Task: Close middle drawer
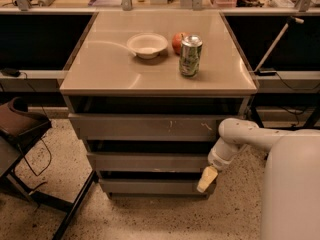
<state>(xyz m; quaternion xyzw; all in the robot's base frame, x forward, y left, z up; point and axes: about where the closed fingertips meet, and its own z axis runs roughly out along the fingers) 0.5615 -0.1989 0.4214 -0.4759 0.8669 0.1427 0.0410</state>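
Observation:
The middle drawer (149, 161) is the plain grey second front of the cabinet; it stands out a little, with a dark gap above it. My gripper (206, 179) has a cream tip and hangs from the white arm (235, 136) that comes in from the right. It is at the right end of the cabinet, just below the middle drawer's front and in front of the lowest front (150, 186). It holds nothing that I can see.
The top front (150, 127) has white scratch marks. On the cabinet top (100, 69) stand a white bowl (147, 45), a red apple (177, 42) and a green can (190, 56). A dark chair (20, 126) stands at the left on the speckled floor.

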